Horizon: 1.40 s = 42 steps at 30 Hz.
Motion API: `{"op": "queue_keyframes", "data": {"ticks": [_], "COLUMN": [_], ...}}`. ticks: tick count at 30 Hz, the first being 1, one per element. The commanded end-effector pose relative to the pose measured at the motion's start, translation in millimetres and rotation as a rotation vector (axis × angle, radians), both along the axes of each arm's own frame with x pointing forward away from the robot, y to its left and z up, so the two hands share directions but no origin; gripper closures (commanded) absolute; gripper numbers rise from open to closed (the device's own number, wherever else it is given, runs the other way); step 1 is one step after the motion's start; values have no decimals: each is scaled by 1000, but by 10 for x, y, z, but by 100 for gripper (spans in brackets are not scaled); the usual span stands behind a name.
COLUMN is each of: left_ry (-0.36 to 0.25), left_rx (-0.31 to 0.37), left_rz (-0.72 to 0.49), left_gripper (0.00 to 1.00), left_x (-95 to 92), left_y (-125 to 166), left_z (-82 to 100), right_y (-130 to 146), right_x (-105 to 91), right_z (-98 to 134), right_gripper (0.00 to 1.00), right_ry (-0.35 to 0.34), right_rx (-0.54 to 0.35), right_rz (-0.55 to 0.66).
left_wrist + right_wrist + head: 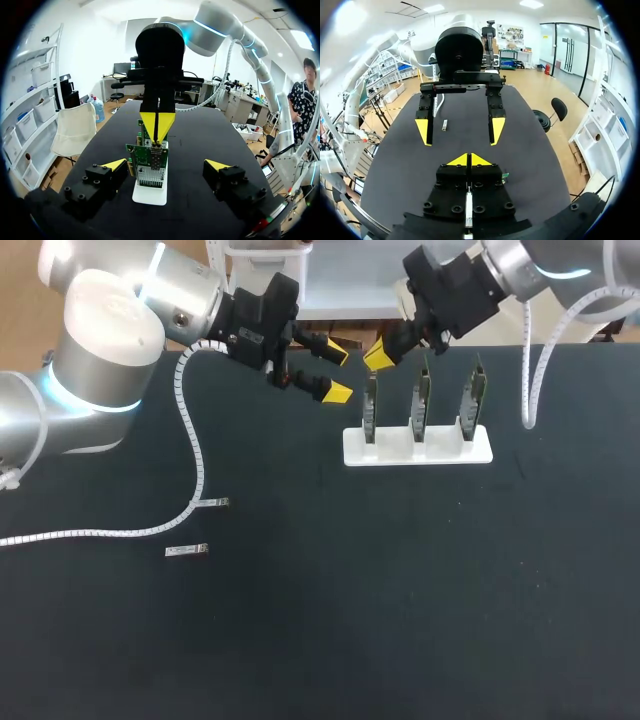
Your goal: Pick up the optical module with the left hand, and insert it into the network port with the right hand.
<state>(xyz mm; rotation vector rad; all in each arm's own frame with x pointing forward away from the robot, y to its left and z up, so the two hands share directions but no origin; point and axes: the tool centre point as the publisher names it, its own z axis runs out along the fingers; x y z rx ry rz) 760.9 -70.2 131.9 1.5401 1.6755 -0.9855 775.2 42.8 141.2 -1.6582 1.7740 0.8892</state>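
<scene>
Two small silver optical modules lie on the black table at the left, far from both grippers. One module also shows in the right wrist view, beyond the left gripper. A white stand holds three upright green network cards; the leftmost card faces my left gripper. My left gripper hovers just left of that card, open and empty. My right gripper is shut, its tips pointing down at the top of the same card. I see nothing held in it.
A white ribbed cable from the left arm trails over the table's left part, close to the modules. Another cable hangs from the right arm beside the stand. Bare black tabletop fills the front and right.
</scene>
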Motion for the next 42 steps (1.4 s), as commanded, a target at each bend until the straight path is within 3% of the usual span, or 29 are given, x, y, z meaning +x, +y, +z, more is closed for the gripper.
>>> {"op": "queue_keyframes", "data": {"ticks": [1,15,24,42], "left_ry": [2,2,2,2], "left_rx": [5,5,5,5], "left_rz": [0,0,0,0], "left_gripper": [0,0,0,0], "left_x": [9,9,9,9], "left_y": [-7,-7,-7,-7], "left_z": [8,8,8,8], "right_y": [-2,-42,-305,-933], "right_x": [-12,-4,-61,-138], "right_z": [-45,204,451,361], "right_gripper": [100,100,100,100], "right_ry": [-1,7,20,36], "right_rx": [-3,78,124,95], "right_rz": [3,-4,3,-23]}}
